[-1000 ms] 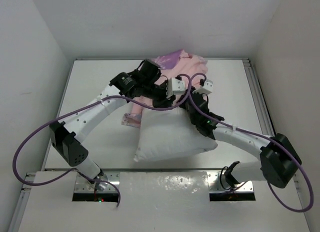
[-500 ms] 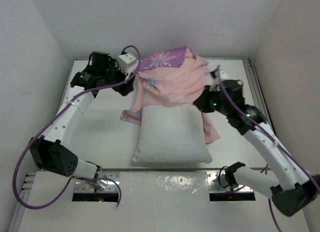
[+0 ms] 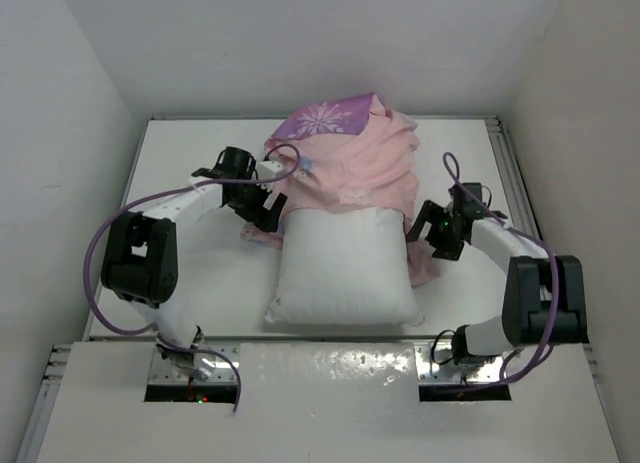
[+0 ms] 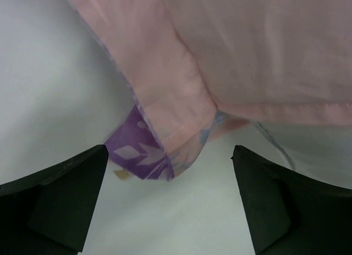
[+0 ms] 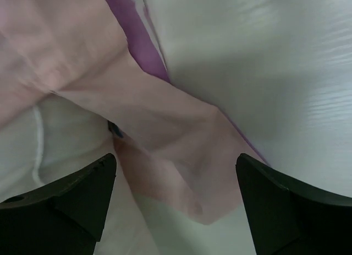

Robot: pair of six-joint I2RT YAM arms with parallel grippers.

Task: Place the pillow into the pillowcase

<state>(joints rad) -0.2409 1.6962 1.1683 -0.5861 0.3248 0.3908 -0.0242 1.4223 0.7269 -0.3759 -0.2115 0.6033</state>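
Note:
The white pillow (image 3: 345, 268) lies lengthwise in the middle of the table. Its far end sits under the pillowcase (image 3: 352, 168), which is bunched with its pale pink inside showing and a purple snowflake patch at the back. My left gripper (image 3: 262, 205) is open at the pillow's far left corner, above a folded pink and purple corner of the pillowcase (image 4: 165, 123); my left gripper (image 4: 168, 202) holds nothing. My right gripper (image 3: 432, 235) is open at the far right corner. In the right wrist view my right gripper (image 5: 176, 208) hangs over a loose pink flap of the pillowcase (image 5: 170, 134) beside the pillow (image 5: 33, 150).
White walls close in the table (image 3: 190, 273) on three sides, with a metal rail (image 3: 508, 173) along the right edge. Purple cables loop from both arms. The arm bases (image 3: 190, 368) stand at the near edge.
Both grippers have opened and let go of the pillowcase. The arms swung apart from the middle and came down to the pillow's far corners. The case now drapes over the pillow's far end.

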